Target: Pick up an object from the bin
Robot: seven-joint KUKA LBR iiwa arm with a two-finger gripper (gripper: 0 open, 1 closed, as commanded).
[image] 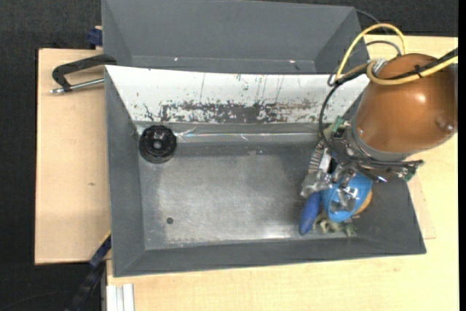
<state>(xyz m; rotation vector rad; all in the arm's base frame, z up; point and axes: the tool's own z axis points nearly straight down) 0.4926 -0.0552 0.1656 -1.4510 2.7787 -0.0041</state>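
Two spots in the grey metal bin (125,186) have stuff in them, from where I'm standing. Over at the upper left of the bin floor, right up against the back wall, sits a black round thing (157,143), kinda like a knob or a cap, all by itself. A tiny dark speck (170,221) lies on the floor below it, too small to tell what it is.

The action is in the lower right corner. The arm comes in from the right of the frame with its big orange cover (402,109) and some yellow cables (364,40) looping over the top. The gripper (331,191) is down low in that corner, right on top of a little heap. What I can make out there: a blue long piece (310,215) lying tilted at the left side of the heap, and a blue round thing (341,203) with a bit of orange showing at its right, just beside it and touching or nearly so. Some small greyish bits (336,228) sit below them near the front wall.

Honestly can't tell if the gripper is wide, narrow, or has hold of anything, since the metal bits and the blue stuff all overlap.
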